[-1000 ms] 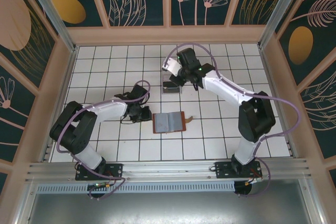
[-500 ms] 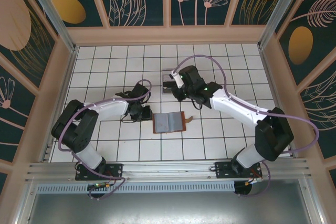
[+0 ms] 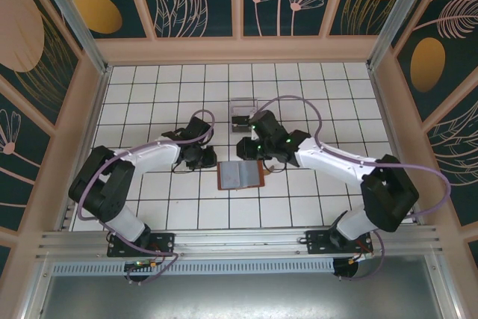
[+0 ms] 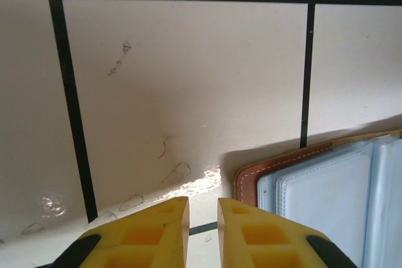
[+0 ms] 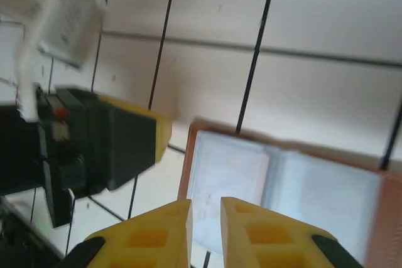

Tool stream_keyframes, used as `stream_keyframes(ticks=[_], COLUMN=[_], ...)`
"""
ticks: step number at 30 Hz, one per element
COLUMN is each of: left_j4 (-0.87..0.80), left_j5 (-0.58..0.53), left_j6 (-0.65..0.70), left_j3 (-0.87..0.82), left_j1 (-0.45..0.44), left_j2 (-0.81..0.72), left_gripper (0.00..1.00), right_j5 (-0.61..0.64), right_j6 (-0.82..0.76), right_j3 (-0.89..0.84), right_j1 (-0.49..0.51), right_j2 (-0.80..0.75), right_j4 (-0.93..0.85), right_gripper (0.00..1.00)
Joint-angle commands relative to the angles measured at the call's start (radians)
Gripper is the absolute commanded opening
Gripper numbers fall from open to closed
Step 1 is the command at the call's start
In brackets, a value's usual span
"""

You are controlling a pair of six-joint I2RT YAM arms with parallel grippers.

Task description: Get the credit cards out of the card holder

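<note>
Lying open, the card holder (image 3: 240,175) has left hand (image 4: 203,204), right hand (image 5: 206,205) slightly open nearby.

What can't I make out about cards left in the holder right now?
Top external: card holder too small to see what it holds.
Left wrist: frame edges cut off all but one corner of it.
Right wrist: motion blur smears its inside.
Top external: contents of the clear box too small.

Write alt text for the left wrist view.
The left gripper, yellow, slightly open and empty, hovers low over the white tiled table. At the picture's lower right lies a corner of the open card holder, brown-edged with pale blue sleeves inside.
</note>
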Motion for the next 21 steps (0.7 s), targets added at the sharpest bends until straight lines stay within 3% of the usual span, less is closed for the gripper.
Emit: stream_keyframes(ticks=[1, 11, 21], left_j4=[-0.011, -0.032, -0.039], left_j5=[-0.046, -0.088, -0.093], left_j6=[0.011, 0.019, 0.028], left_j3=[-0.020, -0.088, -0.106], left_j1=[-0.001, 0.047, 0.058], left_j2=[-0.035, -0.116, -0.142], left_gripper=[0.21, 0.22, 0.22], right_j5=[-0.120, -0.145, -0.116], right_j6=[0.130, 0.129, 0.116], right_j3=[-0.021, 0.123, 0.175], right_j1=[0.032, 0.105, 0.118], right_j2=[0.072, 0.283, 0.359], right_j4=[0.075, 0.031, -0.032], right_gripper=[0.21, 0.22, 0.22])
